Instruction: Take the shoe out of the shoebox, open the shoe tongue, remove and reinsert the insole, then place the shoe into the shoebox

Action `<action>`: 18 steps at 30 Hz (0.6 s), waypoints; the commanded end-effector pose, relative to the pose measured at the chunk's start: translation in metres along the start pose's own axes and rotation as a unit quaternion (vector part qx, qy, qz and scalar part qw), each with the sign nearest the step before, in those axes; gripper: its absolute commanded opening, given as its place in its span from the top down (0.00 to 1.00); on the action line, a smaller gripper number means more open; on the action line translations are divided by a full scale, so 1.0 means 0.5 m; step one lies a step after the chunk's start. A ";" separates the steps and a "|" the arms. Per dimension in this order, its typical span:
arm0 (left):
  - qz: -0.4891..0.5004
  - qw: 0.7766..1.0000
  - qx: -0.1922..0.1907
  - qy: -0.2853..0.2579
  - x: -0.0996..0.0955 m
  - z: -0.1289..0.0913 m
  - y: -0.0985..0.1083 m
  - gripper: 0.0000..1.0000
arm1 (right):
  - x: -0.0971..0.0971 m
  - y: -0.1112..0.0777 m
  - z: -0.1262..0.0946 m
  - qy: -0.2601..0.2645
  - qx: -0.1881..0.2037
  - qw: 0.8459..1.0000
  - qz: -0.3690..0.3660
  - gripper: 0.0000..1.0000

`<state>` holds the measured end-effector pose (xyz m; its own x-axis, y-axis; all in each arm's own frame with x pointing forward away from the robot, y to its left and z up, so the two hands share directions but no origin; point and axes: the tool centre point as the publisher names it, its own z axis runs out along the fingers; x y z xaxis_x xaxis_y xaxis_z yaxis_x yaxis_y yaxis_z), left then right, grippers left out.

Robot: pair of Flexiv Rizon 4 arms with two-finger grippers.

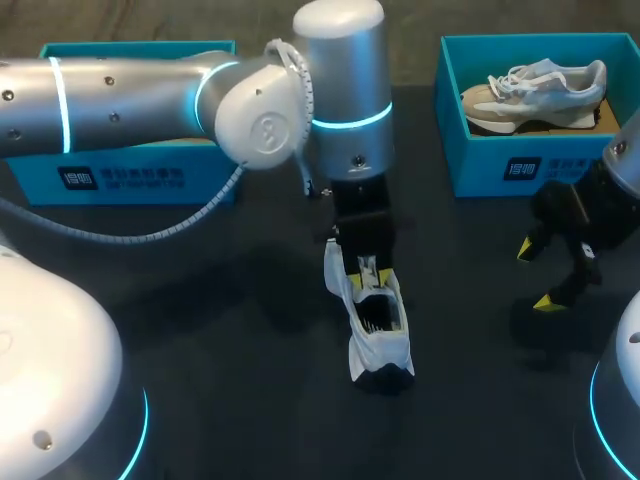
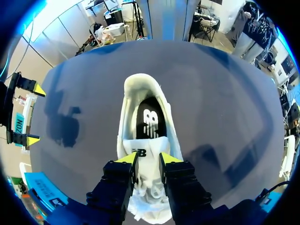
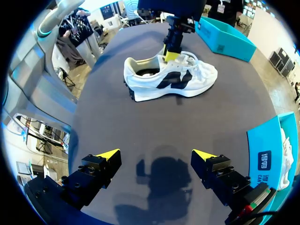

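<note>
- Left arm (image 1: 130, 100), closest to the overhead view, reaches in across the dark matte surface (image 1: 220, 330) to its middle. Behind it sits a teal cardboard box (image 1: 120, 178), rigid and square-edged.
- Left jaws are clenched on the tongue (image 2: 140, 151), with the yellow fingertips (image 2: 125, 159) pressing it from both sides. The tongue is thin, padded fabric, so expect it to slip free if you pull sharply.
- The shoe (image 1: 378, 335) stands upright on its sole at mid-surface, outside both boxes. Its upper is white and soft with dark side panels. Nothing pins the shoe down, so a pull on the tongue could drag or tip it.
- The black insole (image 2: 151, 123) lies flat inside, not yet removed. It looks flexible, and the narrow opening may buckle it.
- The teal shoebox (image 1: 520, 170) at far right already holds a second shoe (image 1: 535, 92).
- Right jaws are released, with their fingertips (image 3: 108, 153) wide apart over bare surface. They hover near that shoebox and well apart from the shoe.
</note>
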<state>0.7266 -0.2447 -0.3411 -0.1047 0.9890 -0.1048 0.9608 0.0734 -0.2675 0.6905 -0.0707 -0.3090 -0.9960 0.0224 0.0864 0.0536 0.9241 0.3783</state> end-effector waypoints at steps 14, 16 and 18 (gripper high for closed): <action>-0.152 0.988 -0.029 -0.009 0.036 -0.143 -0.059 0.00 | 0.002 0.000 0.000 -0.001 0.001 1.000 0.000 0.00; -0.171 0.982 -0.082 -0.003 0.042 -0.155 -0.073 0.00 | 0.002 0.000 0.000 -0.001 0.001 1.000 0.000 0.00; -0.159 0.980 -0.116 0.009 0.047 -0.165 -0.080 0.00 | 0.002 0.000 0.000 -0.001 0.001 1.000 0.000 0.00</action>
<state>0.7182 -0.2163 -0.2688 -0.4124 0.9101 -0.0399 0.8933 0.3954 -0.2138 0.6905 -0.0707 -0.3090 -0.9960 0.0225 0.0865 0.0537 0.9241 0.3783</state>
